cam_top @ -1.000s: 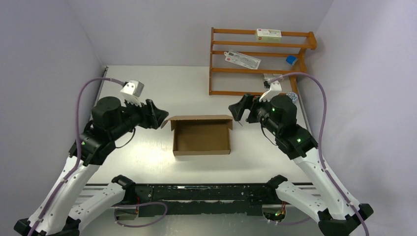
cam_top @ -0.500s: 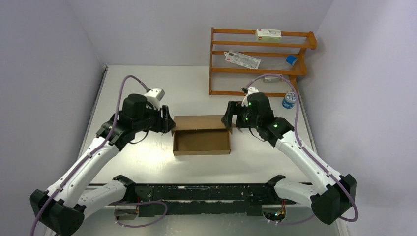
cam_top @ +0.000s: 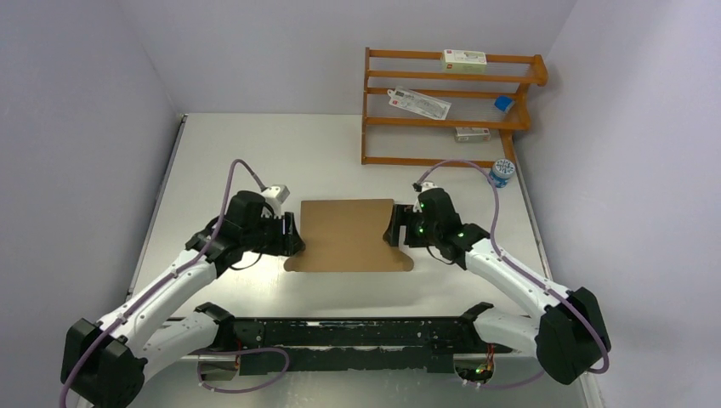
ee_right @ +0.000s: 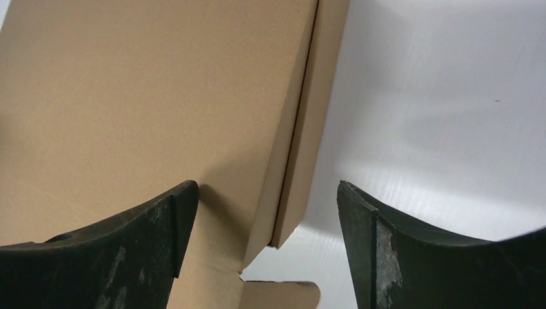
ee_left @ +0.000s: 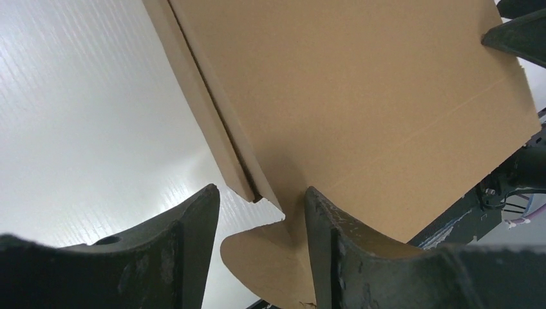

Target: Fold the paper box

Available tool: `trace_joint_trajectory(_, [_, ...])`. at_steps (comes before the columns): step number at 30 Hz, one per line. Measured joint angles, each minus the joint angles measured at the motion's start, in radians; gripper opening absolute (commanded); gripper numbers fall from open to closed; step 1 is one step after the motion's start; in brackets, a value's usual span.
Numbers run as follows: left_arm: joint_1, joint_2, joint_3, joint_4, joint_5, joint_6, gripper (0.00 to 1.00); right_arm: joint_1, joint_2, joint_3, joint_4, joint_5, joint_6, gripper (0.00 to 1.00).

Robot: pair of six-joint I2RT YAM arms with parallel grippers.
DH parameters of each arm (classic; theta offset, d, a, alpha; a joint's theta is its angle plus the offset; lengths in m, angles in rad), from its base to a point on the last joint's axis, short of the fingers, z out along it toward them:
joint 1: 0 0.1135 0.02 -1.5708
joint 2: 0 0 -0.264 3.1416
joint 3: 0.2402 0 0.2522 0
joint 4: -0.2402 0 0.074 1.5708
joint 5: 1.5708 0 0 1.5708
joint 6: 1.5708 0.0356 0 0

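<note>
**Both jaws astride the front corners of the closed box**

My left gripper [ee_left: 261, 191] stands part open, astride the near left corner of the plain brown corrugated cardboard paper box [cam_top: 347, 234]. One black finger is over the lid, the other outside the side wall with bare table showing between. My right gripper [ee_right: 267, 187] is spread wider and does the same at the near right corner. Neither pair is clamped on anything.

The box lies in the middle of the pale grey table [cam_top: 229, 153], between my two arms, with its lid down over the tray. The lid's front flap [cam_top: 349, 265], with a rounded ear [ee_left: 257, 261] at each end, juts toward my bases and is not yet tucked in.

I judge the board light and stiff, bending readily only along its creases. It is likely to skid on the smooth tabletop if pushed from one side alone, and a hard pinch would dent the fluting. The best hold looks to be the lid's side edges near the front corners, both sides together, pressing the lid down while ears and flap are turned in.
</note>
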Motion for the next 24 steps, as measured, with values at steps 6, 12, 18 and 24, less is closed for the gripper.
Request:
trace_joint_trajectory(6, [0.0, 0.035, -0.066, 0.115, 0.001, -0.038, 0.5, 0.0, 0.06, -0.075, 0.144, -0.017, 0.014, 0.79])
trace_joint_trajectory(12, [0.0, 0.126, -0.106, 0.27, 0.0, -0.078, 0.4, 0.0, 0.146, -0.077, 0.285, 0.006, -0.001, 0.74])
trace_joint_trajectory(18, [0.002, 0.255, -0.116, 0.472, -0.016, -0.108, 0.33, -0.034, 0.282, -0.052, 0.438, 0.022, -0.038, 0.71])
trace_joint_trajectory(24, [0.003, 0.394, -0.082, 0.653, -0.044, -0.118, 0.28, -0.102, 0.419, 0.024, 0.558, 0.038, -0.067, 0.7])
